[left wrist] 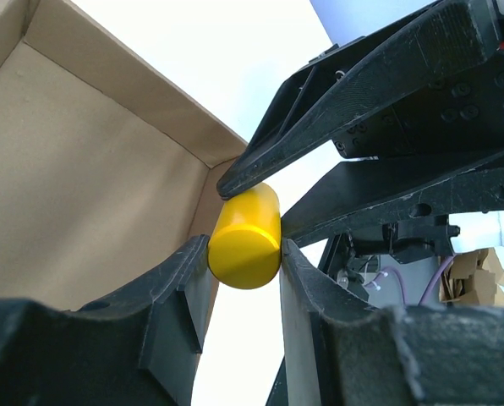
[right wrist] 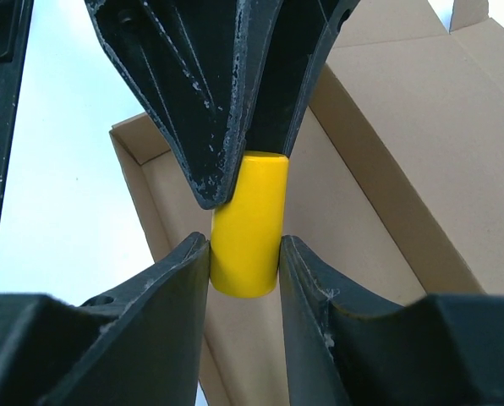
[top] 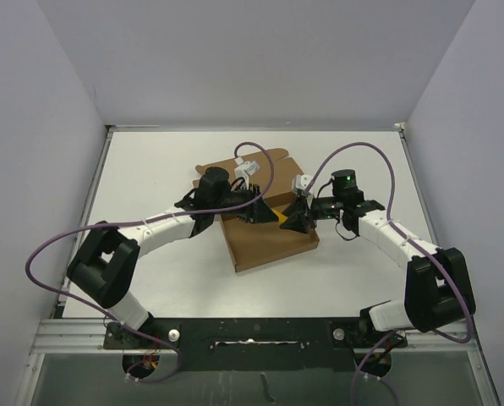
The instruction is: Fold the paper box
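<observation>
My paper box (top: pixel 265 245) lies at the middle of the table (top: pixel 150 169), turned a little askew: plain brown cardboard, a shallow tray with its low walls (right wrist: pixel 138 182) standing and its top open, the lid flap (top: pixel 265 156) folded back on the far side

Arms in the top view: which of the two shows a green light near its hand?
The right arm: a green light glows on the black block behind its hand. The left arm shows none. Both grip the yellow cylinder.
</observation>
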`<state>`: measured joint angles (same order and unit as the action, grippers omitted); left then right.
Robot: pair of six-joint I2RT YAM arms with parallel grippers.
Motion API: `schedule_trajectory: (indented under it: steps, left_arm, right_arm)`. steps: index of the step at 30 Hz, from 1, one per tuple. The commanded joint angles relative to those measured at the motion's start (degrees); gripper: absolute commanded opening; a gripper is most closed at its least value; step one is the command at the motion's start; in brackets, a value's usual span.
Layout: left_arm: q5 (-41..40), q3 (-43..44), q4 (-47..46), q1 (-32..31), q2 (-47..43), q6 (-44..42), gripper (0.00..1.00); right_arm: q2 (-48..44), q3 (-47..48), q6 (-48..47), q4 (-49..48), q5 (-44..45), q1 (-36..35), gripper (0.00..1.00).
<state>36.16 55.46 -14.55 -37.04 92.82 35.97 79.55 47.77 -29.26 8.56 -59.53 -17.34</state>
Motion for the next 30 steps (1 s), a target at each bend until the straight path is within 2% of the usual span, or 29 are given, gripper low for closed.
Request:
schedule_trajectory:
  steps: [1, 8, 13, 16, 22, 25, 27, 30]
  left_arm:
    - [2.8, 3.3, -4.7, 0.0, 1.0, 0.0, 0.33]
    - [-3.1, 1.6, -3.6, 2.2, -3.6, -3.4, 0.73]
    - [-7.1, 0.3, -2.2, 6.4, -6.4, -4.2, 0.97]
    - [-12.4, -0.2, 0.9, 8.8, -8.4, -8.0, 0.98]
    - [-23.1, -4.4, 0.5, 11.8, -15.0, -15.9, 0.98]
    - [-22.9, -5.4, -0.5, 15.5, -15.8, -15.2, 0.98]
    - [-21.9, -5.2, -0.3, 18.4, -15.0, -12.6, 0.93]
    - [-19.5, -4.6, -0.2, 23.1, -13.2, -8.2, 0.80]
  right_arm:
    - [0.5, 1.5, 0.9, -1.6, -1.8, 0.4, 0.00]
    - [1.7, 2.3, 1.6, 0.1, -0.2, 2.2, 0.00]
    - [5.7, 4.4, -1.7, 5.2, 7.6, 1.0, 0.03]
    - [8.6, 6.7, -2.8, 7.9, 11.5, 0.0, 0.09]
    - [11.1, 7.7, -4.4, 9.8, 14.6, -2.1, 0.37]
    - [11.5, 8.0, -4.2, 10.2, 14.7, -2.4, 0.46]
    - [11.5, 8.1, -4.1, 10.4, 14.7, -2.4, 0.51]
    - [10.7, 8.1, -3.9, 10.5, 14.4, -2.3, 0.60]
